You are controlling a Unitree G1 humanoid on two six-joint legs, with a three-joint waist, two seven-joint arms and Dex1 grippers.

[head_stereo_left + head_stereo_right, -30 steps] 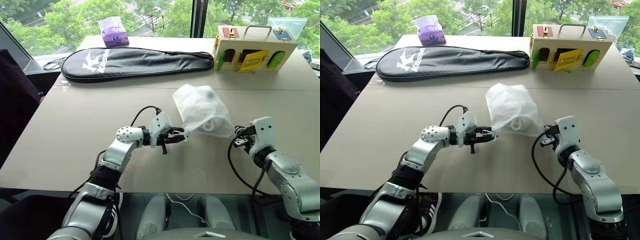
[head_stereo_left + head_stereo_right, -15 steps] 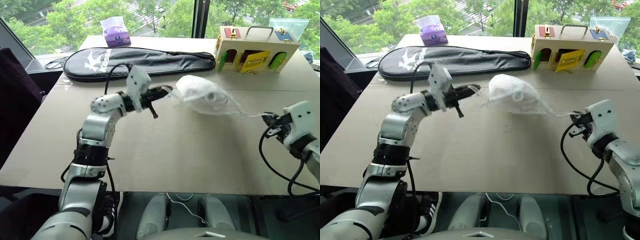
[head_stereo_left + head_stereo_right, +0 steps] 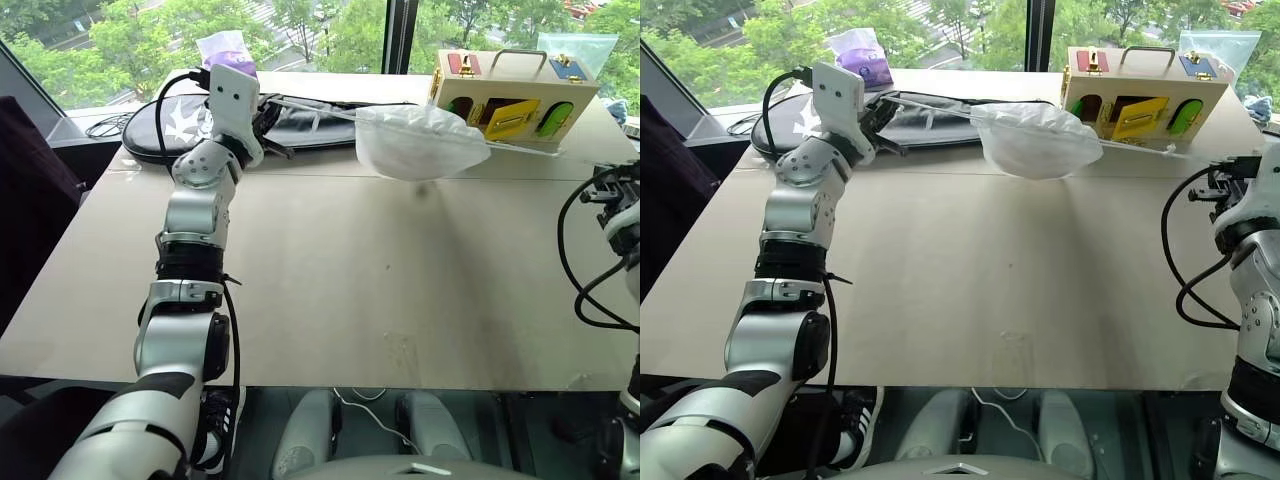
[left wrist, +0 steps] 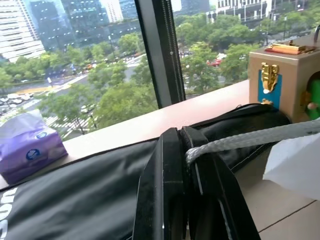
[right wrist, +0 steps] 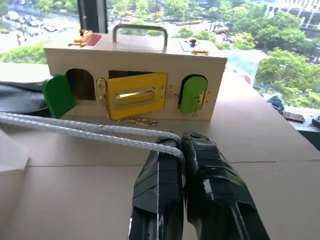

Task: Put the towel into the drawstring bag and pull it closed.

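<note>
Table (image 3: 330,290): large tan surface, the landmark for all below. Black racket case (image 3: 330,112): lies along table's far edge. Wooden latch box (image 3: 512,95): at table's far right corner, just beside the case's end. Drawstring bag (image 3: 420,140): hangs above table w/o touching it, in front of the case and box, mouth cinched, cords (image 5: 90,131) stretched taut to both sides. Towel: inside bag, outline not distinguishable. Left gripper (image 4: 186,150): raised over table's far left, above the case; jaws clamped on one cord. Right gripper (image 5: 181,142): raised over table's right part; jaws pinched together on the other cords. Bag sits between both grippers, well apart from each. Purple tissue pack (image 3: 226,50): table's far left, behind the case.
</note>
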